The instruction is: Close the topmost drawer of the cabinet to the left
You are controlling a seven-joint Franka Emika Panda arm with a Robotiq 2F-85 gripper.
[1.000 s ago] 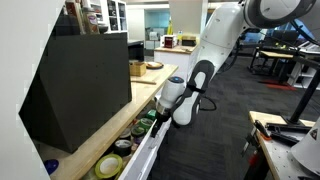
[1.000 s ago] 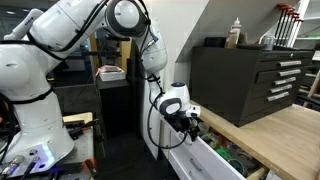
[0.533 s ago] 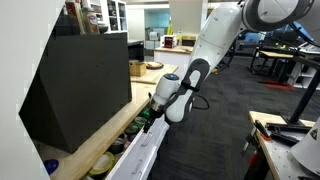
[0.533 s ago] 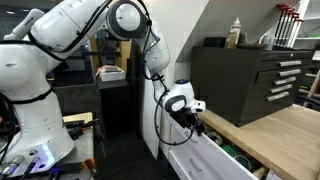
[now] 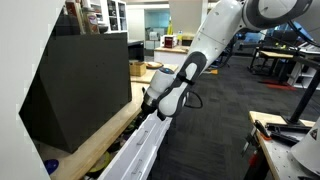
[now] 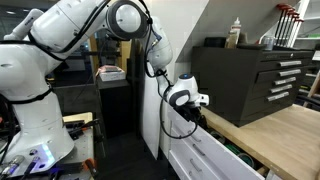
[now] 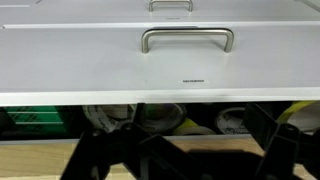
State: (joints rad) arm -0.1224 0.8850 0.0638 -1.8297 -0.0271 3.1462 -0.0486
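Observation:
The topmost drawer [image 5: 138,152] of the long white cabinet [image 5: 92,142] stands out only a narrow gap in both exterior views [image 6: 213,148]. My gripper [image 5: 151,112] is above the gap behind the drawer's upper front edge [image 6: 200,113]. The wrist view is upside down. It shows the flat white drawer front [image 7: 90,65] with a metal handle [image 7: 186,38]. Below it is a dark slit holding tape rolls [image 7: 160,116], then the light wood top [image 7: 30,158]. My gripper's dark fingers [image 7: 185,160] are spread wide apart and hold nothing.
A large black tool chest [image 5: 80,85] sits on the cabinet's wood top [image 6: 270,135], also seen in an exterior view [image 6: 250,75]. White lower drawer fronts [image 6: 195,165] lie under the top drawer. Benches and tools [image 5: 290,135] stand across the aisle.
The drawer has slid in from wide open to a narrow slit. My gripper moved with it toward the cabinet. The tape rolls are now mostly covered.

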